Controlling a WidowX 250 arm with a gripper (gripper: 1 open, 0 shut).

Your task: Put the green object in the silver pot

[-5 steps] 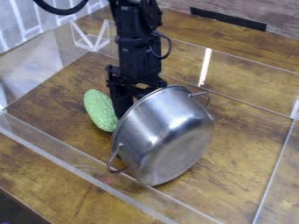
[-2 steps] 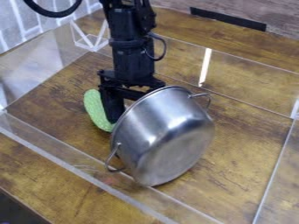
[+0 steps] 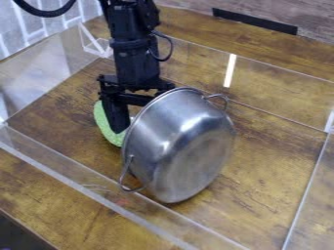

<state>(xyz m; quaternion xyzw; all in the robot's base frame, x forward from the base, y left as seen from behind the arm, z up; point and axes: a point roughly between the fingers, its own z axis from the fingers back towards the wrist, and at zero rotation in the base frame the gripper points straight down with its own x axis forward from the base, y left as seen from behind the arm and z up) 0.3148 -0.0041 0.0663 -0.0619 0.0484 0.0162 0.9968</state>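
Moving the silver pot is the step in hand: the gripper (image 3: 120, 114) points down at the pot's rim with its jaws open wide, gripping nothing. The green object lies on the counter (image 3: 59, 186) at 9 o'clock of the silver pot (image 3: 179, 145), which appears tipped with its bottom toward the camera. Next the jaws must move to the green object and close on it.

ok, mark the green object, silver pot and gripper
green object (image 3: 104, 121): camera view, left bumpy side showing beside the fingers
silver pot (image 3: 177, 146): camera view, middle of its shiny underside
gripper (image 3: 124, 109): camera view, midway between its open fingertips
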